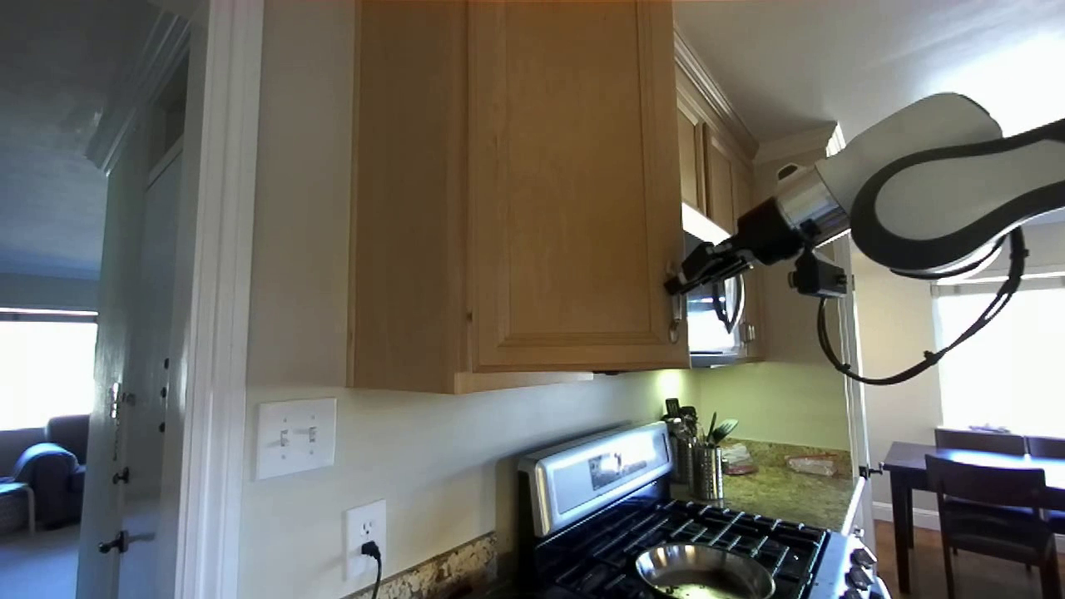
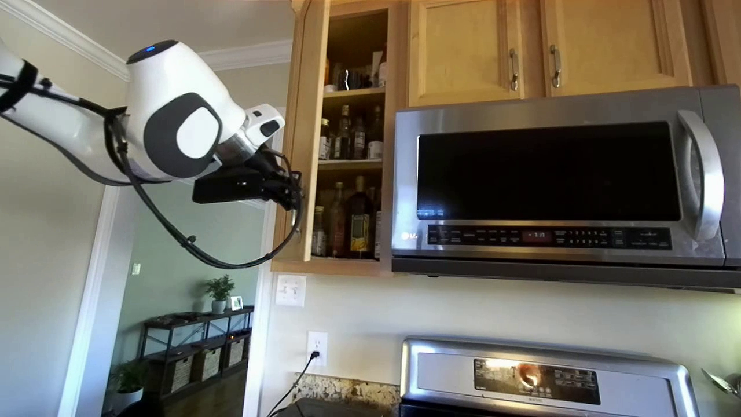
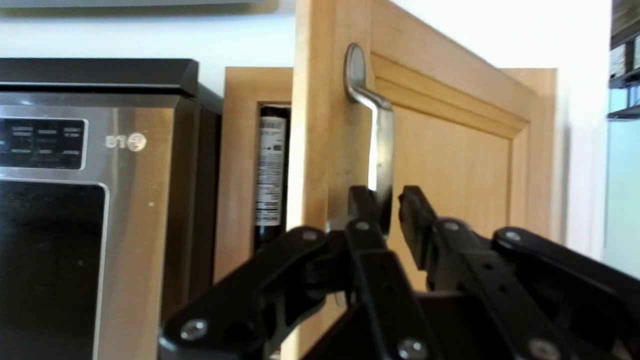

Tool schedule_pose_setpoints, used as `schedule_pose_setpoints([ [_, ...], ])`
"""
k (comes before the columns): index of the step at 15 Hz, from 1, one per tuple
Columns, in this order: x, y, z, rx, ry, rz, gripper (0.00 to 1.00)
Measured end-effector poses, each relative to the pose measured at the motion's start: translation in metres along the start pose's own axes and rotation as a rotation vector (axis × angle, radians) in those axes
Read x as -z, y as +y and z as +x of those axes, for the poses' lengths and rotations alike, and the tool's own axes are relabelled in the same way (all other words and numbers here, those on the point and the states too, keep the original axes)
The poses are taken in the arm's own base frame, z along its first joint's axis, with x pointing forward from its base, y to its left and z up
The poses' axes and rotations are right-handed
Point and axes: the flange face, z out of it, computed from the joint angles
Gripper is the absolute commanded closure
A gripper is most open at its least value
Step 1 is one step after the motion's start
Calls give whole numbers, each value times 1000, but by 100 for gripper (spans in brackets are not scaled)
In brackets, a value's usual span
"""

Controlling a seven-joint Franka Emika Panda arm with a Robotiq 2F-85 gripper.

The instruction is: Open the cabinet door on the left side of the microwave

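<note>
The cabinet door (image 2: pixel 301 127) is honey-coloured wood and stands partly open, swung out from its cabinet. It also shows in an exterior view (image 1: pixel 574 183) and the wrist view (image 3: pixel 450 150). Its silver bar handle (image 3: pixel 382 145) runs between my fingers in the wrist view. My gripper (image 3: pixel 387 195) is open around the handle. The left finger lies close against the bar, and a gap shows between the bar and the right finger. The gripper is at the door's free edge in both exterior views (image 1: pixel 672 285) (image 2: pixel 298 194). The steel microwave (image 2: pixel 547 174) is right of the cabinet.
Bottles (image 2: pixel 359 217) stand on the shelves inside the open cabinet. Shorter wooden doors (image 2: pixel 463 52) are above the microwave. A gas stove (image 1: pixel 666 532) with a steel pan (image 1: pixel 703 570) is below. A cable (image 2: pixel 191 243) loops under the arm near the door.
</note>
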Motion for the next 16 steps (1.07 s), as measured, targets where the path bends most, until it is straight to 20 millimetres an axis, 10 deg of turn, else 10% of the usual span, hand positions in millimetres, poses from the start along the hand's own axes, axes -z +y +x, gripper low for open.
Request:
schedule_pose_setpoints([
  [6, 25, -66, -4, 128, -125, 194, 8],
  [16, -8, -37, 6, 176, -355, 246, 0],
])
